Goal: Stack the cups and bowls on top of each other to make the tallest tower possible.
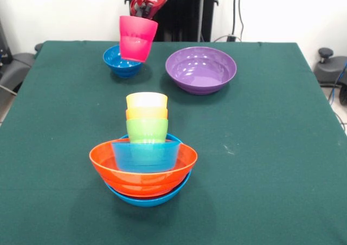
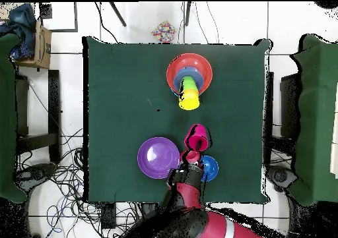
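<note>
The tower [image 1: 143, 158] stands at the table's near middle: a light-blue bowl at the base, orange bowls in it, a smaller light-blue bowl, then green, orange and yellow cups [image 1: 147, 100]. It shows in the overhead view too [image 2: 189, 76]. My gripper [image 1: 147, 4] is shut on the magenta-pink cup [image 1: 136, 38] and holds it in the air, above and in front of the small dark-blue bowl [image 1: 122, 60]. The overhead view shows the cup [image 2: 198, 138] beside that bowl [image 2: 210, 166]. The large purple bowl [image 1: 200, 69] sits empty at the far right.
The green table [image 1: 260, 147] ends at edges on all sides. Stand feet and cables lie around it on the floor [image 2: 39, 176]. A small colourful object [image 2: 164, 32] lies past the table's far edge in the overhead view.
</note>
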Tool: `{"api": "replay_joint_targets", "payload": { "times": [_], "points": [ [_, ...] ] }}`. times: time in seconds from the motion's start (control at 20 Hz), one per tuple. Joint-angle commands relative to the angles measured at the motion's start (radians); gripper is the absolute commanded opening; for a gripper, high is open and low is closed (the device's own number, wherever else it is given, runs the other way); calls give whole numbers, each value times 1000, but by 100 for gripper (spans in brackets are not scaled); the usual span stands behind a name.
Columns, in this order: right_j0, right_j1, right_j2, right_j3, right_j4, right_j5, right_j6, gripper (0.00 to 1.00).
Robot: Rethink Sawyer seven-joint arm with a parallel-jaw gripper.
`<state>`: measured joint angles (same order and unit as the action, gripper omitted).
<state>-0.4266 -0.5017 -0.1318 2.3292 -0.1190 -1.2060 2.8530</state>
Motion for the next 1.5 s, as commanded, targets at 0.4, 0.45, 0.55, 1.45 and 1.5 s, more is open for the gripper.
{"api": "replay_joint_targets", "payload": {
  "times": [0.4,0.45,0.55,1.45,1.5],
  "points": [
    [30,98,112,-169,-7,-1,139,0],
    [30,101,114,-173,-11,-2,139,0],
    [28,105,117,-181,-17,-4,140,0],
    [44,152,152,-268,-8,13,132,0],
    [44,151,152,-270,-7,17,131,0]
  ]
}}
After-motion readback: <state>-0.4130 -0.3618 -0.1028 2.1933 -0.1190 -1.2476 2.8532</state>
